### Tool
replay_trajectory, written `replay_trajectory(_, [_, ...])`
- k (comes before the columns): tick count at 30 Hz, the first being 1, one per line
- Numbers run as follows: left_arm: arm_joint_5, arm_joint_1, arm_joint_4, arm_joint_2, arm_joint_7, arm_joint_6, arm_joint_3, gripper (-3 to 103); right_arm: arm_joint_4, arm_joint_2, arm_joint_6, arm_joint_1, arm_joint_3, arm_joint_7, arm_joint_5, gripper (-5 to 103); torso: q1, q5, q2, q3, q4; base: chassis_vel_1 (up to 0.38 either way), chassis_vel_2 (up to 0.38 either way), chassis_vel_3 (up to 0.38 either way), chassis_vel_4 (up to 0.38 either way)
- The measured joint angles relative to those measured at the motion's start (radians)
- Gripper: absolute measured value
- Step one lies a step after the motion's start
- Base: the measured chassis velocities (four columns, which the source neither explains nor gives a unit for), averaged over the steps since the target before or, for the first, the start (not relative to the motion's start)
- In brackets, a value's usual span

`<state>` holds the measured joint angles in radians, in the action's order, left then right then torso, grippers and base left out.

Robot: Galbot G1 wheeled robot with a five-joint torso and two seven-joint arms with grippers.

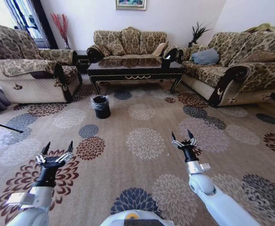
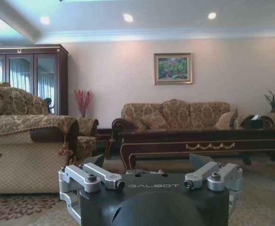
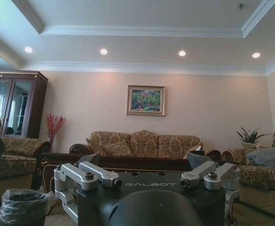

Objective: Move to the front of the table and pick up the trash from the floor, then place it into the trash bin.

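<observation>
Floor: patterned carpet (image 1: 142, 141) with round floral medallions | on it: small black trash bin (image 1: 100, 106) with liner bag, just before the table (image 1: 136, 70) | table: dark glossy wood, gold trim, between sofas

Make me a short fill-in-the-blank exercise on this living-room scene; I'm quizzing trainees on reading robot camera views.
1. The trash bin stands on the carpet near the table's ____ end, as the robot sees it.
2. The bin is lined with a clear ____.
3. Both the left gripper and the right gripper hover above the carpet with jaws ____.
4. On the wall behind the far sofa hangs a framed ____.

Missing words: left; bag; open; picture
</observation>
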<state>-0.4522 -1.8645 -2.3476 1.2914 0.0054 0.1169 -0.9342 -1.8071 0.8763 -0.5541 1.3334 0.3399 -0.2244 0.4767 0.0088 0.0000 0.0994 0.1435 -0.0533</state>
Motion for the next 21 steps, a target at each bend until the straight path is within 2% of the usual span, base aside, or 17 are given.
replay_trajectory(5, [0.006, 0.010, -0.002, -0.018, -0.043, -0.036, -0.012, 100, -0.027, -0.002, 0.022, 0.000, 0.022, -0.016, 0.000, 100, 0.000, 0.0000, 0.000, 0.000, -0.0004, 0.000, 0.000, 0.000, 0.000])
replay_trajectory(11, [-0.003, 0.017, 0.000, -0.019, -0.046, -0.039, -0.022, 100, -0.050, -0.008, 0.038, 0.016, 0.064, -0.021, -0.016, 100, 0.000, 0.0000, 0.000, 0.000, -0.0003, 0.000, 0.000, 0.000, 0.000])
replay_trajectory(14, [-0.009, 0.021, 0.000, -0.017, -0.041, -0.038, -0.024, 100, -0.056, -0.008, 0.040, 0.022, 0.074, -0.021, -0.021, 100, 0.000, 0.0000, 0.000, 0.000, -0.0003, 0.000, 0.000, 0.000, 0.000])
replay_trajectory(17, [-0.030, 0.030, 0.009, -0.013, -0.005, -0.019, -0.033, 100, -0.084, -0.009, 0.065, 0.041, 0.102, -0.032, -0.033, 100, 0.001, 0.0000, 0.008, 0.005, -0.0004, 0.000, 0.000, 0.000, 0.000])
replay_trajectory(21, [-0.042, 0.043, 0.026, -0.019, 0.015, -0.011, -0.056, 100, -0.106, -0.012, 0.105, 0.054, 0.127, -0.053, -0.026, 100, 0.004, 0.0000, 0.020, 0.015, -0.0002, 0.000, 0.000, 0.000, 0.000])
